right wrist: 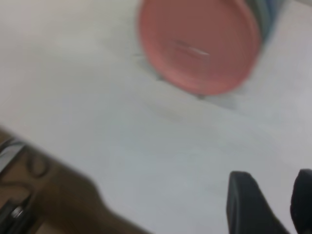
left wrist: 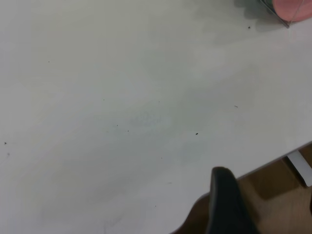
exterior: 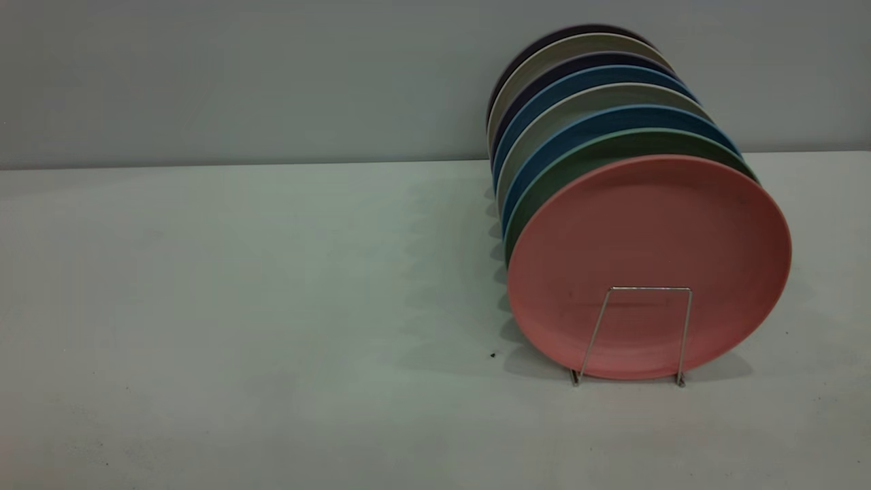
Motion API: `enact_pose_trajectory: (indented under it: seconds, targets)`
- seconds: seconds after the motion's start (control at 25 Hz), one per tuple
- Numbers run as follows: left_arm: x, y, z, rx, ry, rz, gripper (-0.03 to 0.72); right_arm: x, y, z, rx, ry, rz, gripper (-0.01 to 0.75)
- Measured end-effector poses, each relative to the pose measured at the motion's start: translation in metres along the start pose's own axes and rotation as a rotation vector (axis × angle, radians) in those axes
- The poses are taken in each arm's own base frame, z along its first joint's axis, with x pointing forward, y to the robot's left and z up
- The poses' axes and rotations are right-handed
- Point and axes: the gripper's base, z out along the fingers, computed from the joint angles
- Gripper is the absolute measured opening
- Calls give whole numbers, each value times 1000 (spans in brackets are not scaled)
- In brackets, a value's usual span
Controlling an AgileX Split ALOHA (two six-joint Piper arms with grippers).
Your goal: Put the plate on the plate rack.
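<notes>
Pink plate (exterior: 650,265) stands upright on the rack (exterior: 639,333), front slot, nearest the camera in the exterior view. One squared wire loop of the rack crosses the plate's lower face; both loop feet rest on the bench (exterior: 238,306). Plate's bottom edge sits down between the feet.

Behind it, touching or nearly so: green plate (exterior: 578,160), then blue plate (exterior: 544,167), then more in grey, blue and dark tones, all upright in one row running toward the bench's back edge. Whole stack sits on the right half of the bench, toward the back.

Neither of my arms shows in the exterior view. My right gripper (right wrist: 273,204): two dark fingers (right wrist: 246,202) with a gap between them, nothing held, so released. It hangs over the bench's front edge, well apart from the plate, which shows far off in that wrist view with the wire loop across it.

My left gripper: only one dark finger (left wrist: 226,202) shows, by the bench edge, over wood-coloured floor. That one is released. A sliver of the plate and rack shows at a far corner of that wrist view, well apart.
</notes>
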Motion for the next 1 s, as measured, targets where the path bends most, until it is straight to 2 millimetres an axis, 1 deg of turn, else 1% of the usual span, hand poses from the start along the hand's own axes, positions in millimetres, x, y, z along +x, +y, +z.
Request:
enact_pose_trajectory:
  seconds: [0.2,0.32,0.44,0.56,0.76,1.0]
  targets:
    - [-1,-1,1,-71,1,-41,445,0,2,0,242,17,151,239]
    - [-1,-1,2,-108,2,-63,445,-1,4,1,359,26,224,239]
    - [-1,-1,2,-125,2,-73,445,-1,4,1,434,31,270,239]
    - [-1,-1,2,-127,2,-74,445,-1,4,1,432,31,269,239]
    - [-1,-1,2,-127,2,-74,445,-1,4,1,369,26,231,239]
    - [-1,-1,2,-133,3,-77,445,-1,4,1,355,25,222,239]
